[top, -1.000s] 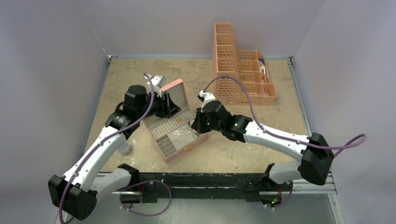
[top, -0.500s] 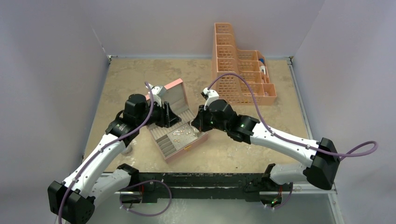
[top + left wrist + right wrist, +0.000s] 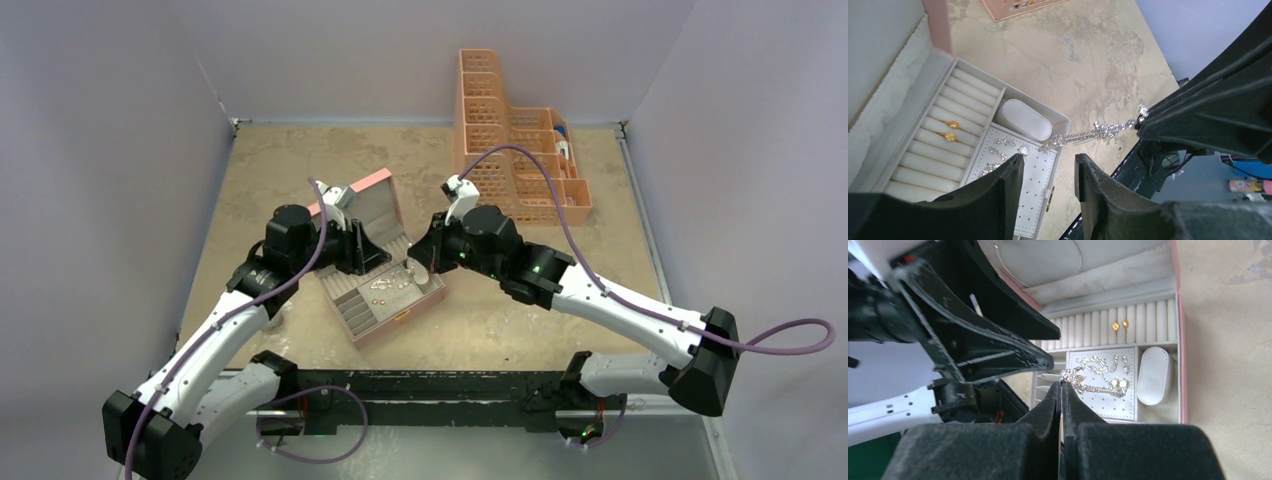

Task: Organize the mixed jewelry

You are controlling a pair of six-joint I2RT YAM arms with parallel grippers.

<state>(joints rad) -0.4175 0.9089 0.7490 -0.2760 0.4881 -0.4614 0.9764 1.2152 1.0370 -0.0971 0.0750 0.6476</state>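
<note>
The pink jewelry box (image 3: 400,312) lies open with its lid (image 3: 365,200) up. My right gripper (image 3: 421,262) (image 3: 1061,382) is shut on one end of a silvery sparkling chain (image 3: 1093,386), which hangs over the box's white perforated panel (image 3: 1108,402). The chain also shows in the left wrist view (image 3: 1088,134), stretching from the right fingertips towards the box. Silvery pieces (image 3: 998,150) lie on that panel. Two gold rings (image 3: 950,130) sit in the ring rolls. My left gripper (image 3: 374,256) (image 3: 1048,159) is open and empty high above the box.
A white oval cushion (image 3: 1025,120) fills the box's corner compartment. An orange lattice organizer (image 3: 510,150) with small items stands at the back right. The two grippers are close together over the box. Walls close in the table on the left, back and right.
My right arm has lifted its gripper higher, while its fingertips stay over the box's right side. My left gripper has shifted slightly nearer over the box.
</note>
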